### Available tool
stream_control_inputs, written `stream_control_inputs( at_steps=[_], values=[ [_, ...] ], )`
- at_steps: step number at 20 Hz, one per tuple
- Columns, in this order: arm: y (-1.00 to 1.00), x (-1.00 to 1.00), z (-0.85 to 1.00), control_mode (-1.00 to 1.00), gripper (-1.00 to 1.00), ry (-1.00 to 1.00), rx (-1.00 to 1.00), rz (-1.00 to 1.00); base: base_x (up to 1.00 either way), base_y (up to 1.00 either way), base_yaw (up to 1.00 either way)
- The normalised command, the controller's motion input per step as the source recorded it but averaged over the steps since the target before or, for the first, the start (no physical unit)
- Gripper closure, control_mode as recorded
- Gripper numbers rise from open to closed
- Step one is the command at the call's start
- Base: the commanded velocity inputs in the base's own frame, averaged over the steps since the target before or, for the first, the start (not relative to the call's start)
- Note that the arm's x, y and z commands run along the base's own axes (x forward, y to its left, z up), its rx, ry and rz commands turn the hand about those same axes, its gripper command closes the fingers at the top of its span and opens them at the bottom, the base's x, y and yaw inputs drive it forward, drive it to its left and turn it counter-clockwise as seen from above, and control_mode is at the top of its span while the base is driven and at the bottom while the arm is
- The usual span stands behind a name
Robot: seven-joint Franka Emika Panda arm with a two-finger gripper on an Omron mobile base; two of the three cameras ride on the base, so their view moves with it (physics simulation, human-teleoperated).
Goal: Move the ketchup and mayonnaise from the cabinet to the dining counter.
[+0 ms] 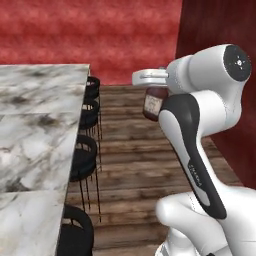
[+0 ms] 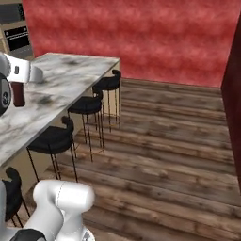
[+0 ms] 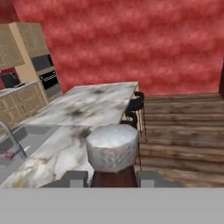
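**One bottle in hand, carried toward the marble desk**

One item is on the move: the ketchup (image 1: 154, 103), a dark red-brown bottle with a pale label, hangs in the air beside the arm, off the right edge of the dining desk (image 1: 35, 130) and above the wooden floor (image 1: 135, 150). The end effector (image 3: 112, 178) is closed narrowly on the bottle, one finger tip on each side of its dark body. Gripping high and keeping it upright looks like a way to carry it level so it can be set down standing.

The hand view looks past the bottle's pale round top to the desk ahead, with its inset sink (image 3: 30, 140) and faucet (image 3: 11, 140) at the left, tan cabinets (image 3: 22, 48) and a wall oven (image 3: 46, 72) beyond. The left base view adds the label and the bottle's height over the floor. The right base view shows the row of black stools (image 2: 84, 106) along the desk edge and the ketchup at the far left, apparently overlapping the desk top, though that may only be the angle. The mayonnaise is presumably for a later trip.
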Motion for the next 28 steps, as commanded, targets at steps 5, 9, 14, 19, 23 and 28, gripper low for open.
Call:
stream_control_inputs(
  at_steps=[5, 9, 14, 19, 23, 28],
  values=[
    [0.00, 0.00, 0.00, 1.00, 1.00, 0.00, 0.00, 0.00, 0.63, -0.41, 0.10],
    [0.00, 0.00, 0.00, 1.00, 1.00, 0.00, 0.00, 0.00, 0.55, -0.48, 0.07],
    [0.00, 0.00, 0.00, 1.00, 1.00, 0.00, 0.00, 0.00, 0.48, -0.23, 0.42],
    [0.00, 0.00, 0.00, 1.00, 1.00, 0.00, 0.00, 0.00, 0.44, -0.09, 0.62],
    [0.00, 0.00, 0.00, 1.00, 1.00, 0.00, 0.00, 0.00, 0.44, -0.10, 0.59],
    [0.00, 0.00, 0.00, 1.00, 1.00, 0.00, 0.00, 0.00, 0.44, -0.17, 0.50]
  ],
)
